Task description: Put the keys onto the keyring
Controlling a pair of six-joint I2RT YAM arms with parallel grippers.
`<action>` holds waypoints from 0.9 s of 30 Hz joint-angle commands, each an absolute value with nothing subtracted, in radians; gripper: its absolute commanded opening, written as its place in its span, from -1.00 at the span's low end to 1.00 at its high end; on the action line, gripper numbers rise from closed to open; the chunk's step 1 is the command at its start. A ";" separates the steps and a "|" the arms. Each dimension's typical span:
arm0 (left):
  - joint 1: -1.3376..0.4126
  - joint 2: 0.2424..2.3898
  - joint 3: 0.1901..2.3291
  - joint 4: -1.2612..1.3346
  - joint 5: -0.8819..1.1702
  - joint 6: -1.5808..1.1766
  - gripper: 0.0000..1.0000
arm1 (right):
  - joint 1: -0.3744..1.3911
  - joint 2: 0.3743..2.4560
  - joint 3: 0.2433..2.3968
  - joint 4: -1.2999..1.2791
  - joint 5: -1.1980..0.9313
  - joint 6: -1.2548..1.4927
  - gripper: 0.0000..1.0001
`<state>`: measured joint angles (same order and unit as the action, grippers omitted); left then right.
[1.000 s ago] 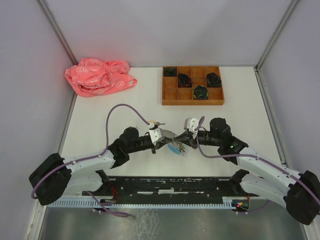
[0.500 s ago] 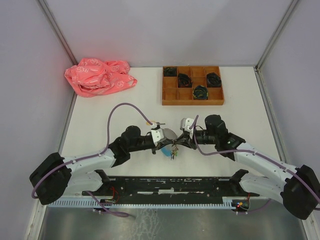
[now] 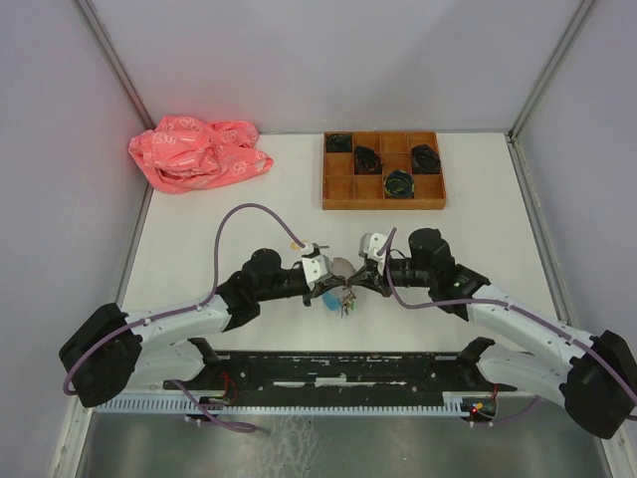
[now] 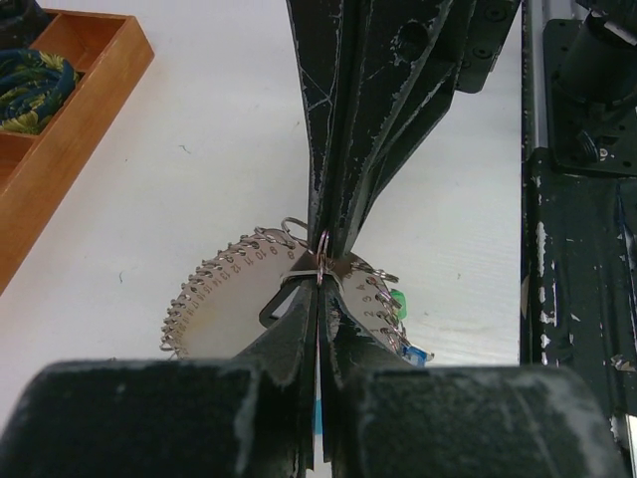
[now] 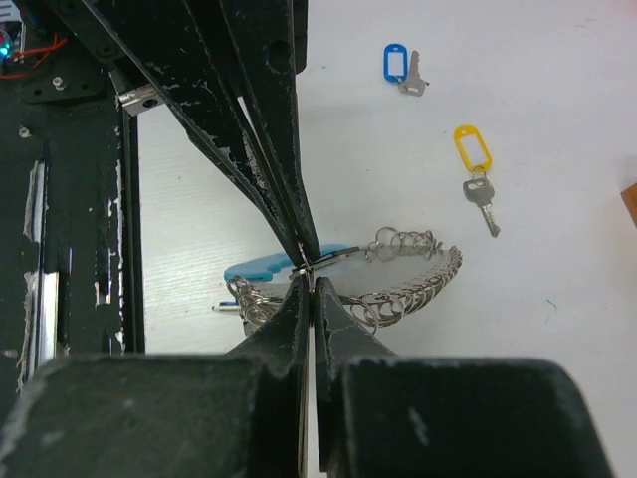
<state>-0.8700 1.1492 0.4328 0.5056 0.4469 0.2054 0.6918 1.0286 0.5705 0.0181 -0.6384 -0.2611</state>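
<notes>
L gripper (image 4: 318,286) & R gripper (image 5: 311,281) meet tip to tip over mid table (image 5: 557,100), each w/ jaws pinched shut on the keyring (image 5: 423,271) wire (its light-blue section (image 5: 264,267) sits just beside the tips). Blue-tag key (image 5: 403,70) & yellow-tag key (image 5: 476,177) lie loose on the table, apart from the ring

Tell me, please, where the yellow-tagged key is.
In the right wrist view's upper right, the yellow-tagged key lies below the blue-tagged key, apart from the keyring.

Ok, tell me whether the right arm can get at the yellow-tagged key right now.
Probably not yet: the right tool is shut on the keyring. The yellow-tagged key lies unobstructed on the table beyond.
</notes>
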 commanded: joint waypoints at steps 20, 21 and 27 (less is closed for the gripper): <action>-0.871 1.174 0.414 0.537 0.441 0.226 -0.95 | 0.689 0.978 0.459 0.569 -0.545 -0.019 -0.99; -0.877 1.180 0.417 0.539 0.444 0.226 -0.95 | 0.689 0.985 0.456 0.587 -0.542 -0.009 -0.99; -0.918 1.205 0.437 0.543 0.406 0.238 -0.94 | 0.690 0.986 0.448 0.597 -0.474 0.004 -0.99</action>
<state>-0.8932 1.1976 0.4183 0.5171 0.4198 0.2054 0.6918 0.9977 0.4427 0.4740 -0.5327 -0.0227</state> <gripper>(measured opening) 0.026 0.015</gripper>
